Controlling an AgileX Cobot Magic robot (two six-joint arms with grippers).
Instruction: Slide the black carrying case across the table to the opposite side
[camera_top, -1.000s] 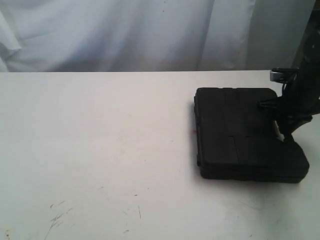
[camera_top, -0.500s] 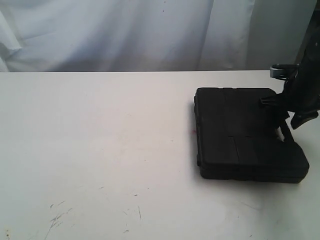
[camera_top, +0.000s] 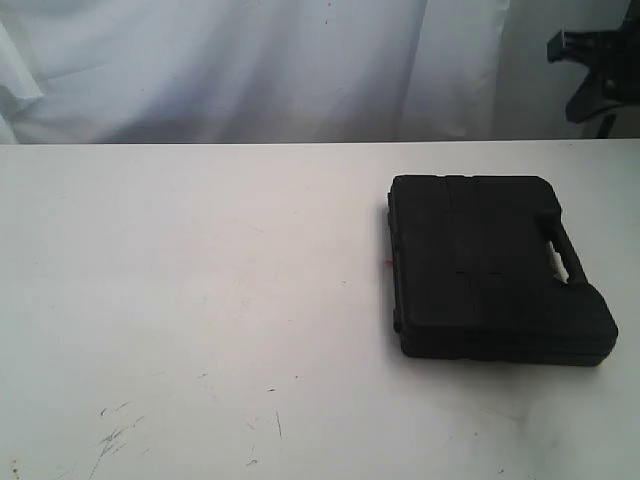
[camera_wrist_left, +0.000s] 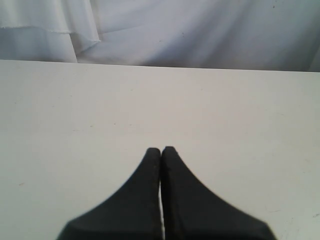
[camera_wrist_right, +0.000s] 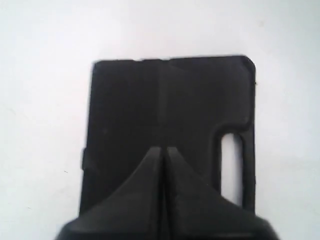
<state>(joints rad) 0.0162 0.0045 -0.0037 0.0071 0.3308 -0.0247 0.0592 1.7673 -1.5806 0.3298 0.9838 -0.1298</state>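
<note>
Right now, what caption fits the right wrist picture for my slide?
Shut right gripper hangs above the black case lying on the white table.

The left gripper (camera_wrist_left: 161, 152) and right gripper (camera_wrist_right: 163, 151) each have their fingers pressed together, tips touching.

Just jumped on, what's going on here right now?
Nothing holds the black case; it lies flat on the white table, right of centre in the exterior view. The right gripper hangs in the air above it, fingers shut and empty. The left gripper, also shut, sits over bare table.
</note>
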